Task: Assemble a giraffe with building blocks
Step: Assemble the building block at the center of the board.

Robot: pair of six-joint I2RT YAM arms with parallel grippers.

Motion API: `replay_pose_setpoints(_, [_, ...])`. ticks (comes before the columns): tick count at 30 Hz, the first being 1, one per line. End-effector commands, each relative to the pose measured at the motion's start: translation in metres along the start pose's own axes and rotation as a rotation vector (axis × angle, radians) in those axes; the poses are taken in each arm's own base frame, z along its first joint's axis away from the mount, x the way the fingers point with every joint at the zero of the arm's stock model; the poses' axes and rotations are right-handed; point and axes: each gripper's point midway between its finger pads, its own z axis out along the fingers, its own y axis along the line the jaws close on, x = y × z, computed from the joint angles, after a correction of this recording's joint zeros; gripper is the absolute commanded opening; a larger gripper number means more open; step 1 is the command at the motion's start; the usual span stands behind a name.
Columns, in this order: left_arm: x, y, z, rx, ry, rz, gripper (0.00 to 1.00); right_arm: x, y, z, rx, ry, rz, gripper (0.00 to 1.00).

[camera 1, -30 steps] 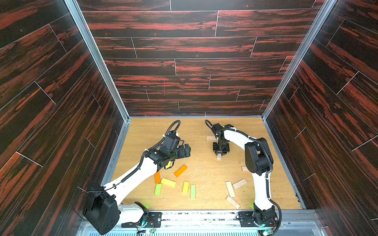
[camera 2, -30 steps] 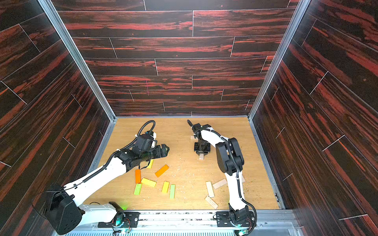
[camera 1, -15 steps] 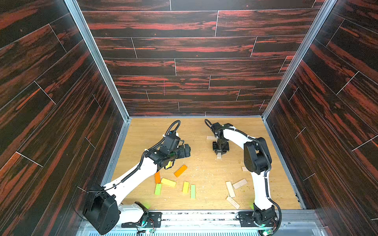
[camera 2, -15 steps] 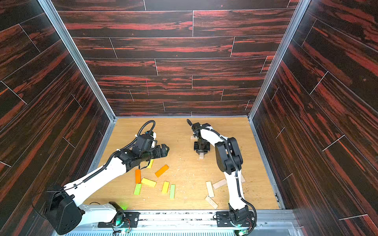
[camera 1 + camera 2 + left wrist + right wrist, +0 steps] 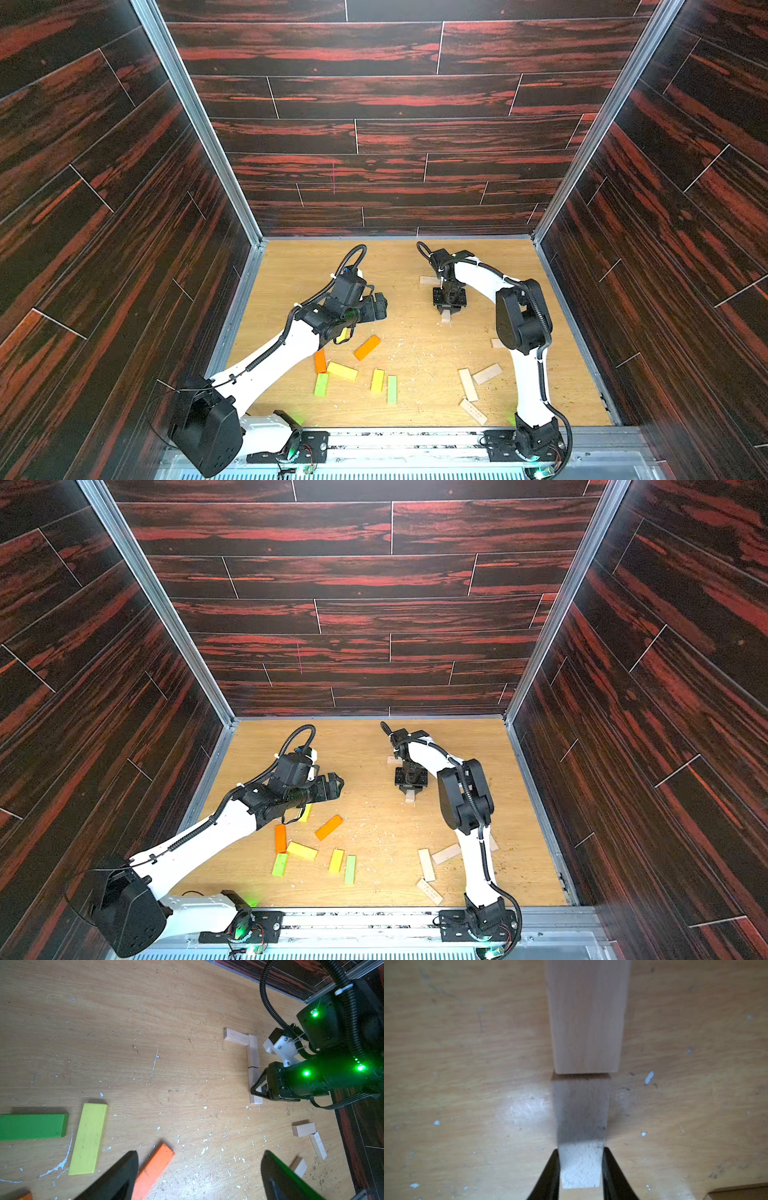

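On the wooden tabletop point(image 5: 415, 257): the building blocks point(image 5: 377, 380) are lying as small flat rectangular planks, some plain pale wood, others painted.
Painted planks point(image 5: 328, 827): orange, yellow and green ones are lying scattered flat beside the left arm, and one yellow piece is sitting partly hidden under it.
Loose pale planks point(image 5: 467, 384): several are lying near the right arm's base, two of them close together in a V.
Held plank point(image 5: 580, 1115): pale and low over the tabletop, it is meeting a second pale plank point(image 5: 586, 1022) end to end. In the left wrist view that one is forming a corner with a third pale plank point(image 5: 235, 1037).
Right gripper point(image 5: 580, 1150): its jaws are squeezing the held plank's sides near one end.
Left gripper point(image 5: 200, 1153): its jaws are standing wide apart, gripping nothing, hovering above the tabletop just beside an orange plank point(image 5: 153, 1167).
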Motion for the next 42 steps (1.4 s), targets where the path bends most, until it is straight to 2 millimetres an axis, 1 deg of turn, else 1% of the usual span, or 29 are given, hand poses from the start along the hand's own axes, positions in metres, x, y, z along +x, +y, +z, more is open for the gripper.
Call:
replay_pose_setpoints(1, [-0.005,0.000,0.000,-0.007,-0.018,0.003,0.95,0.001,-0.005,0.020,0.038,0.044,0.002,0.32])
replay_pose_setpoints(14, [-0.005,0.001,0.000,-0.008,-0.018,0.005,0.95,-0.003,-0.005,0.020,0.040,0.045,-0.001,0.36])
replay_pose_setpoints(18, [-0.004,0.001,0.000,-0.008,-0.017,0.003,0.95,-0.004,-0.005,0.018,0.039,0.039,0.000,0.39])
replay_pose_setpoints(23, [-0.004,0.002,0.000,-0.010,-0.017,0.004,0.95,-0.005,-0.005,0.012,0.036,0.030,0.004,0.48])
replay_pose_setpoints(26, [-0.004,0.001,0.000,-0.007,-0.018,0.003,0.95,-0.005,-0.003,0.004,0.026,0.017,0.001,0.56])
replay_pose_setpoints(29, [-0.005,0.000,-0.002,-0.001,-0.020,0.003,0.95,-0.007,-0.003,-0.008,0.013,-0.005,0.003,0.64])
replay_pose_setpoints(31, [-0.005,0.000,-0.003,0.001,-0.020,0.003,0.95,-0.008,-0.001,-0.020,-0.001,-0.023,0.001,0.68])
replay_pose_setpoints(34, [-0.007,-0.003,-0.007,0.008,-0.026,0.003,0.95,-0.008,0.002,-0.041,-0.023,-0.056,0.001,0.70])
replay_pose_setpoints(36, [-0.008,-0.004,-0.010,0.013,-0.026,0.003,0.95,-0.004,0.001,-0.058,-0.039,-0.081,0.004,0.79])
replay_pose_setpoints(39, [-0.006,-0.003,-0.013,0.014,-0.023,-0.001,0.95,0.012,-0.003,-0.087,-0.063,-0.126,0.017,0.82])
replay_pose_setpoints(41, [-0.005,-0.004,-0.013,0.022,-0.018,-0.009,0.95,0.027,-0.005,-0.101,-0.082,-0.153,0.035,0.82])
replay_pose_setpoints(42, [-0.004,-0.006,-0.012,0.031,-0.013,-0.011,0.95,0.038,-0.008,-0.104,-0.089,-0.159,0.049,0.82])
